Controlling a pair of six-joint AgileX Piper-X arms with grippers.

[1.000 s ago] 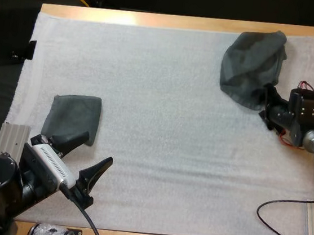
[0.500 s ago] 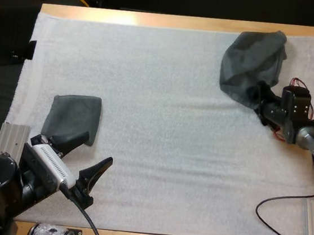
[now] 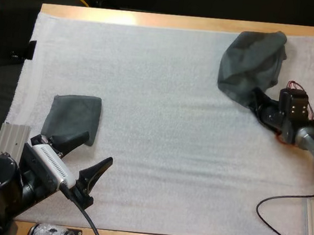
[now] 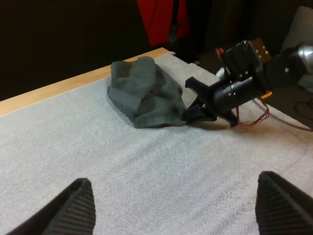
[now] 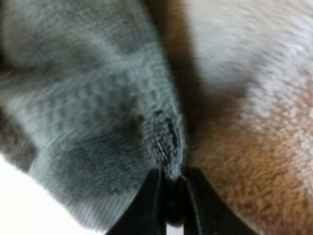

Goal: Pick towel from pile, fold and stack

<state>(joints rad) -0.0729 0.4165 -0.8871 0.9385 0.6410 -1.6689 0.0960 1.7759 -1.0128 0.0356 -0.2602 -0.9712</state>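
One folded towel (image 3: 75, 116) lies at eight o'clock, left claw (image 3: 93, 150) open. At two o'clock, right claw (image 3: 255, 100) grips crumpled towel (image 3: 251, 63), not yet folded.

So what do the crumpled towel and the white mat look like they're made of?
Crumpled towel: dark grey-green woven cloth, likely cotton or microfibre, matte; a waffle-like check weave shows close up. White mat: looks like a soft foam or fleecy sheet, matte, with a fine pebbled texture.
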